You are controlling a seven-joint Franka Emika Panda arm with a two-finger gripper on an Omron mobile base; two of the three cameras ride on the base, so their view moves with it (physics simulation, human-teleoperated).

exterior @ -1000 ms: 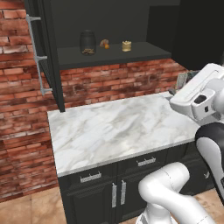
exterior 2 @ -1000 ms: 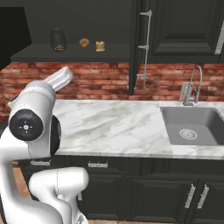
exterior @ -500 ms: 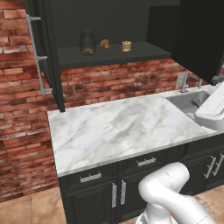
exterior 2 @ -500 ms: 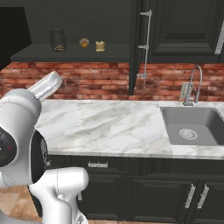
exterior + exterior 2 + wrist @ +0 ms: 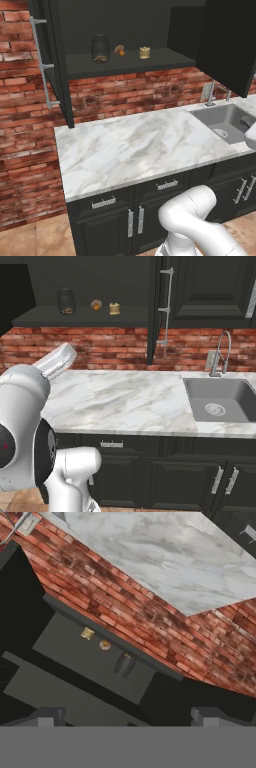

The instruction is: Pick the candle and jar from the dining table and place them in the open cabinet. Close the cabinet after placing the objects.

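Observation:
The black cabinet [image 5: 130, 62] stands open, both doors swung out. On its shelf sit the dark jar [image 5: 100, 49] at the left and the small tan candle [image 5: 144, 52] to its right, both upright. The right base view has the same jar [image 5: 66, 301] and candle [image 5: 114, 308]. My gripper [image 5: 127, 718] is open with nothing between its fingertips [image 5: 47, 717]. The hand view is rolled upside down and looks from afar at the jar [image 5: 125, 663] and candle [image 5: 87, 633] on the shelf. The marble counter [image 5: 135, 145] lies below the cabinet.
A small orange-brown thing [image 5: 119, 50] sits between jar and candle. A sink [image 5: 220, 401] with a tap [image 5: 222, 353] is set in the marble at the right. The right door's bar handle [image 5: 167, 306] faces out. My arm [image 5: 30, 426] bulks low at the left.
The arm has swung: its hand slid right and down out of the left base view and sank lower left in the right base view. The jaws stayed open; shelf items have not moved.

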